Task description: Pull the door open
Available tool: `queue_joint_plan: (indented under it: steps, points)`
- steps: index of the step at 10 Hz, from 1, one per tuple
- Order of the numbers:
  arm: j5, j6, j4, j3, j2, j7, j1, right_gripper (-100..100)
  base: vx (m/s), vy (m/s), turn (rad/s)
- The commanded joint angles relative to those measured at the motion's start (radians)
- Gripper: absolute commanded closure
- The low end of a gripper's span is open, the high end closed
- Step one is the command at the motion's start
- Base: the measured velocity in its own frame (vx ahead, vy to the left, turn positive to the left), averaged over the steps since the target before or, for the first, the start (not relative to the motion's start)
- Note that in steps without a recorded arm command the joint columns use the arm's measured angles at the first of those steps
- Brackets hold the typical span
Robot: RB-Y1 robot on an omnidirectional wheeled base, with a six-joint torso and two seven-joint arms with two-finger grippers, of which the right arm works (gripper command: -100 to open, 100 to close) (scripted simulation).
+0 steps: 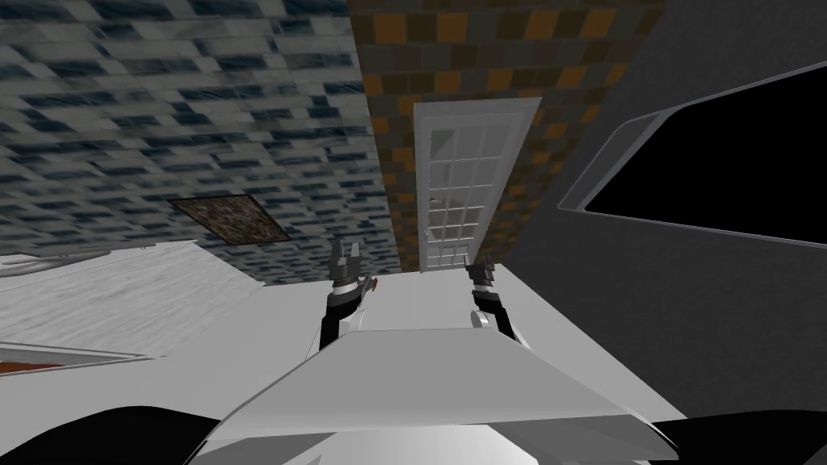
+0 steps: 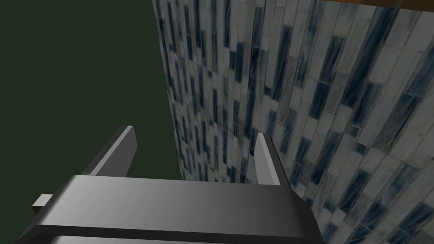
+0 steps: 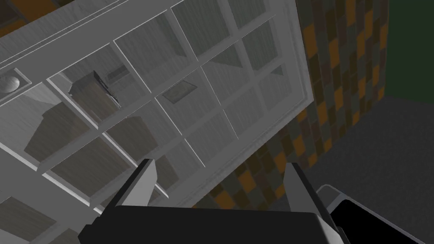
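Left pincer (image 2: 195, 135) parted, empty | right pincer (image 3: 220, 165) parted (empty too) | one white door (image 3: 203, 80), one knob (image 3: 8, 82)

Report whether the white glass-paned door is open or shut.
Shut, it seems: the white glass-paned door lies flush with the orange-and-grey tiled wall, no gap at its edge. The right gripper is open, apart from it.

a brown picture (image 1: 230, 219) hangs on the blue-grey tiled wall (image 1: 145, 105).
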Motion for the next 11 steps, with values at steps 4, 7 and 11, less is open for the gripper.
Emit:
queue_joint_plan:
  steps: [4, 7, 11]
  points:
    - [-0.073, -0.029, 0.129, 0.019, -0.013, -0.107, -0.046, -100, 0.103, -0.003, 0.148]
    - [-0.105, -0.043, 0.186, 0.027, -0.019, -0.154, -0.065, -100, 0.075, -0.001, 0.079]
    - [-0.17, -0.069, 0.3, 0.045, -0.029, -0.246, -0.104, -100, 0.096, -0.012, 0.141]
